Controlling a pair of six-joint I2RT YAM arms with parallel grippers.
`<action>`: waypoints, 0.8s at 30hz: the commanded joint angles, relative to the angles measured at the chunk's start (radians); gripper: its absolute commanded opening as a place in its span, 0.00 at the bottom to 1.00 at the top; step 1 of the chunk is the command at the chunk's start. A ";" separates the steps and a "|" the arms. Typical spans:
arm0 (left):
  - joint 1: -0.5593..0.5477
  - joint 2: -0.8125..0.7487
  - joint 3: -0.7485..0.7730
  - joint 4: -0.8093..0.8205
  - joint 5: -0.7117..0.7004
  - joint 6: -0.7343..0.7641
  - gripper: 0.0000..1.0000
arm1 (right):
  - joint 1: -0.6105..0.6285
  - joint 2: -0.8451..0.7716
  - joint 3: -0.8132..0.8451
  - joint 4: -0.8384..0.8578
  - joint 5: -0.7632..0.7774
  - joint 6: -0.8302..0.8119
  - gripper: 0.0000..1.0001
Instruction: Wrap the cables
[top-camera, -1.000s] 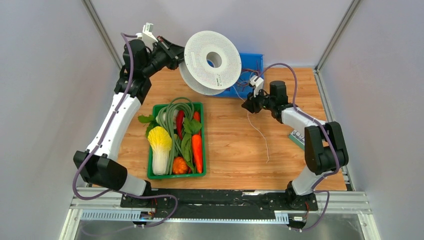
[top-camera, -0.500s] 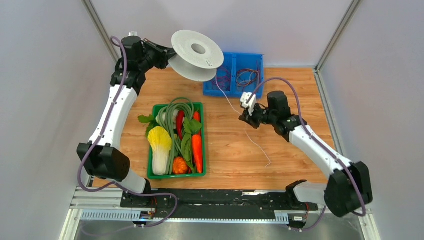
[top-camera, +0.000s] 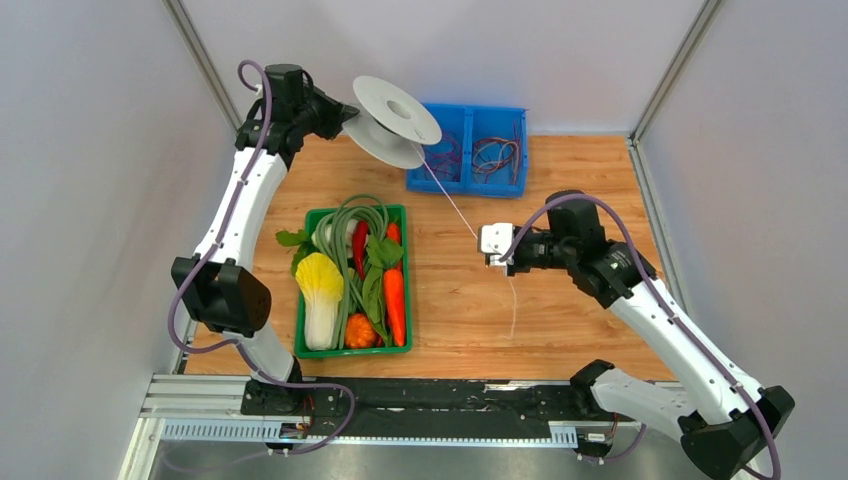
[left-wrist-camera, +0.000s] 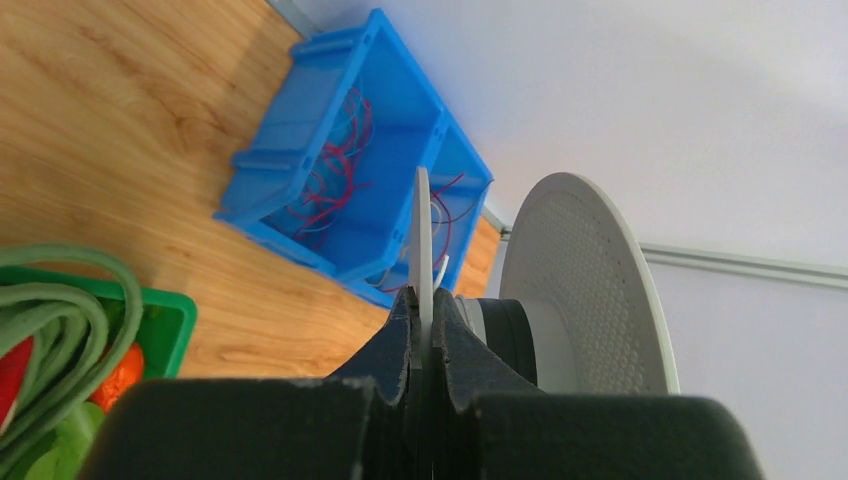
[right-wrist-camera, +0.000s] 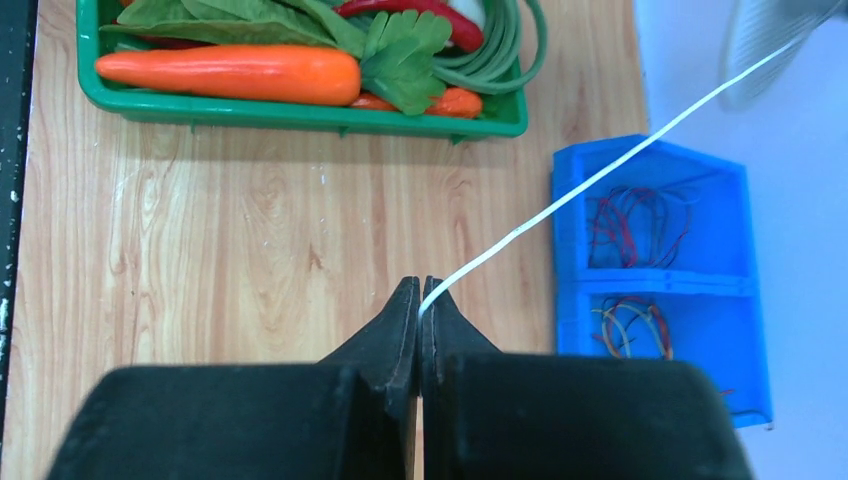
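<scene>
Spool's in the air, wire pulled tight

Left gripper (left-wrist-camera: 421, 320) is clamped down on one flange of the pale spool (top-camera: 380, 90), holding it tilted in the air just left of the blue bin (top-camera: 470, 150). Right gripper (right-wrist-camera: 420, 300) is pinched fully shut on the white wire (right-wrist-camera: 600, 177) on the near side of the bin, and the wire runs taut up to the spool. My guess: the spool's light and rigid, so grab the rim. The wire's limp and slick and needs a firm pinch. Plain wooden table (top-camera: 580, 170), walls close behind the bin.
</scene>
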 joint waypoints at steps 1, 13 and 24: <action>0.004 0.008 0.107 0.093 -0.119 0.061 0.00 | 0.032 0.002 0.086 -0.098 -0.053 -0.063 0.00; -0.087 0.088 0.195 0.024 -0.246 0.208 0.00 | 0.191 0.138 0.284 -0.081 -0.103 -0.243 0.00; -0.229 0.157 0.222 -0.061 -0.305 0.361 0.00 | 0.234 0.290 0.436 0.013 -0.130 -0.381 0.00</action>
